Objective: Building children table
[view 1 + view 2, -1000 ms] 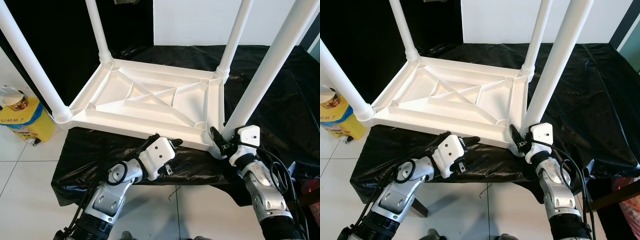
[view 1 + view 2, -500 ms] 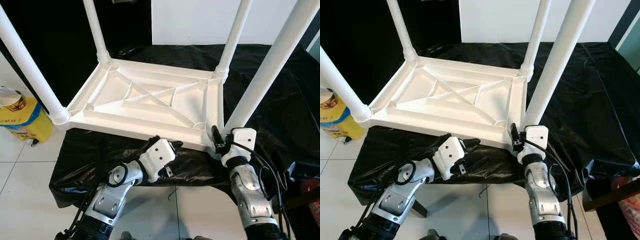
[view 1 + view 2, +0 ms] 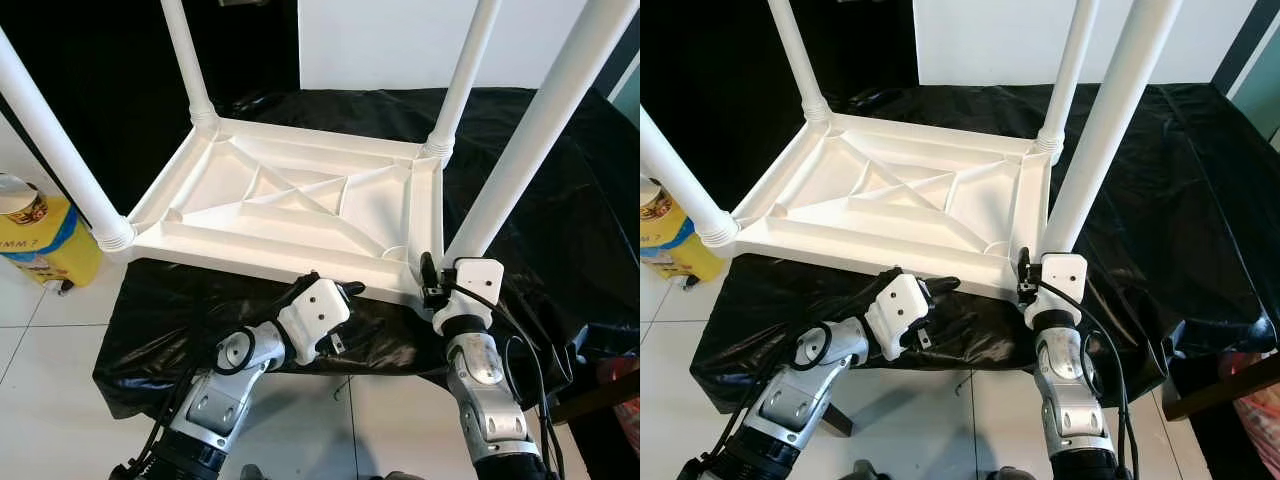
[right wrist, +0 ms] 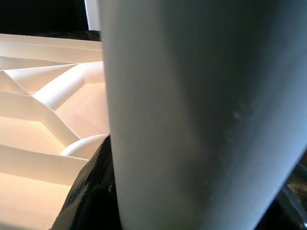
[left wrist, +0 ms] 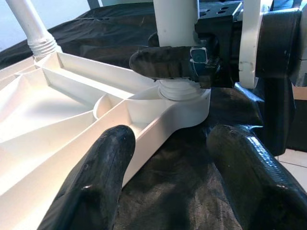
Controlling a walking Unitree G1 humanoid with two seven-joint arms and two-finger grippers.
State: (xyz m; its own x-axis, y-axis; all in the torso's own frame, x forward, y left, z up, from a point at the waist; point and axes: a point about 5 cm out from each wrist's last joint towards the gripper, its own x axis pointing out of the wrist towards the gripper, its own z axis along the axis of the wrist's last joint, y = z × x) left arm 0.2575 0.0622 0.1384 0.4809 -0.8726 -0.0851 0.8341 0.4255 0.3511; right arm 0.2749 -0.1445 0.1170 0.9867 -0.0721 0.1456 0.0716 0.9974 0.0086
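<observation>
Silver arms, white wrists, black cables

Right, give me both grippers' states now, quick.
Left gripper: open, holding nothing, fingers astride the near rim of the upside-down white plastic table.
Right gripper: shut on the near-right white table leg.

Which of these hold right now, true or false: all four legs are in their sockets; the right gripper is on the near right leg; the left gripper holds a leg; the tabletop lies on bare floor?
1. All four legs stand in the upturned tabletop: true.
2. The right gripper is clamped on the near right leg at its base: true.
3. The left gripper holds a leg: false, it is open at the tabletop's near edge.
4. The tabletop lies on bare floor: false, it rests on a black sheet.
</observation>
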